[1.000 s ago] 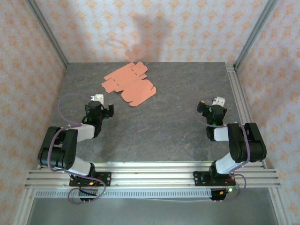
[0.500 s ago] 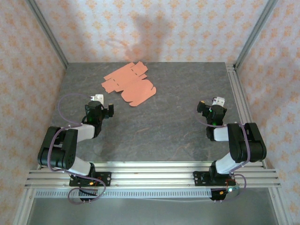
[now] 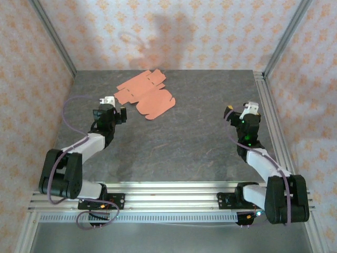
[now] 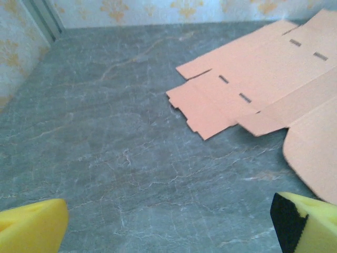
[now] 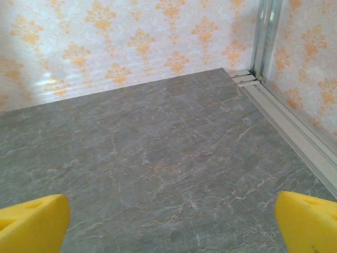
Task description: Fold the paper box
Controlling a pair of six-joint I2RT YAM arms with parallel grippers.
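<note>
The paper box [image 3: 146,94] is a flat salmon-orange die-cut sheet with tabs and slits, lying unfolded at the back of the grey table, left of centre. In the left wrist view the paper box [image 4: 263,79] fills the upper right. My left gripper [image 3: 114,107] stands open just left of and nearer than the sheet, apart from it, nothing between its yellow fingertips [image 4: 31,226]. My right gripper [image 3: 239,111] is open over bare table on the right side, far from the sheet, its yellow fingertips [image 5: 308,224] spread wide.
Patterned walls close the table at the back [image 3: 174,31] and both sides. An aluminium rail [image 3: 268,105] runs along the right edge, seen also in the right wrist view as a rail [image 5: 295,132]. The grey stone tabletop [image 3: 174,142] lies between the arms.
Both arms have stretched forward. The left gripper moved up toward the sheet; the right gripper moved up and slightly right. The sheet has not moved.
</note>
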